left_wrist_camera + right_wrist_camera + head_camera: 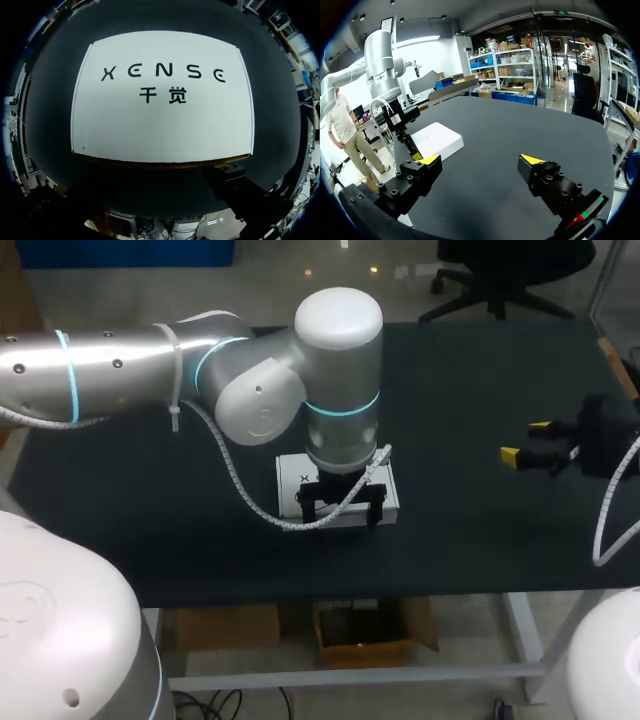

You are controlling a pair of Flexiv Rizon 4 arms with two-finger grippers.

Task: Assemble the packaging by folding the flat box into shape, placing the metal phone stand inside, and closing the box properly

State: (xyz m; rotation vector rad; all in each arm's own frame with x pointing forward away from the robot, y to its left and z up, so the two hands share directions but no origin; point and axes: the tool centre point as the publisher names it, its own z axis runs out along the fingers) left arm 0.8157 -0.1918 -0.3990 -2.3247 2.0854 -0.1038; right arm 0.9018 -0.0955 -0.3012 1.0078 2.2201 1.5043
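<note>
A white box lies flat and closed on the black table, near its front edge. In the left wrist view the printed top of the box sits just under and ahead of the camera. My left gripper hangs right over the box's front side, open, with its dark fingers spread narrower than the box. My right gripper hovers far to the right, open and empty. In the right wrist view, the right gripper points across the table at the box. No metal phone stand shows in any view.
Bare black tabletop stretches between the box and my right gripper, and behind the box toward the far edge. The left arm's large white elbow and its cable loom over the box.
</note>
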